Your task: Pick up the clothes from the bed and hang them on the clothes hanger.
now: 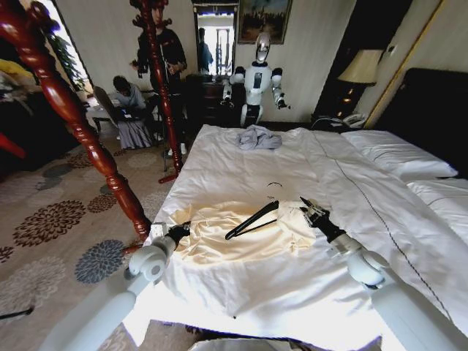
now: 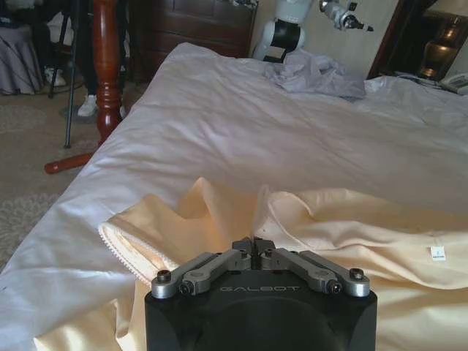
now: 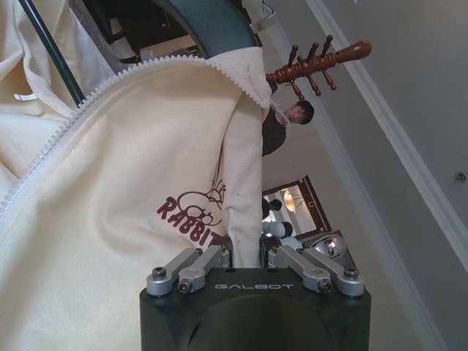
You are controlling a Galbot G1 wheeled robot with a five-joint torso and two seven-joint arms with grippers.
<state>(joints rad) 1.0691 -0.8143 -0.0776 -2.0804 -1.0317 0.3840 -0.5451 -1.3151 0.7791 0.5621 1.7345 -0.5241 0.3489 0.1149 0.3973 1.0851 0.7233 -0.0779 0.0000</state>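
The pale cream clothes [image 1: 219, 238] lie spread on the white bed [image 1: 241, 172], near its front-left corner. Across them lies the slim black clothes hanger [image 1: 252, 219], its silver hook toward the bed's far end. My left gripper [image 1: 177, 232] is at the garment's left edge. In the left wrist view it [image 2: 254, 247] is shut, with the cream fabric [image 2: 307, 219] bunching up at its tips. My right gripper [image 1: 310, 212] is at the garment's right edge. In the right wrist view it [image 3: 245, 256] is shut on a fold of the clothes [image 3: 124, 190] beside the dark "RABBIT" print. The hanger's black bar [image 3: 47, 51] shows beyond.
A reddish-brown turned wooden coat stand [image 1: 77, 121] leans close by my left arm at the bed's left side. A small grey garment [image 1: 259, 137] lies at the bed's far end, with another white robot [image 1: 256, 80] behind it. White pillows [image 1: 398, 153] are on the right.
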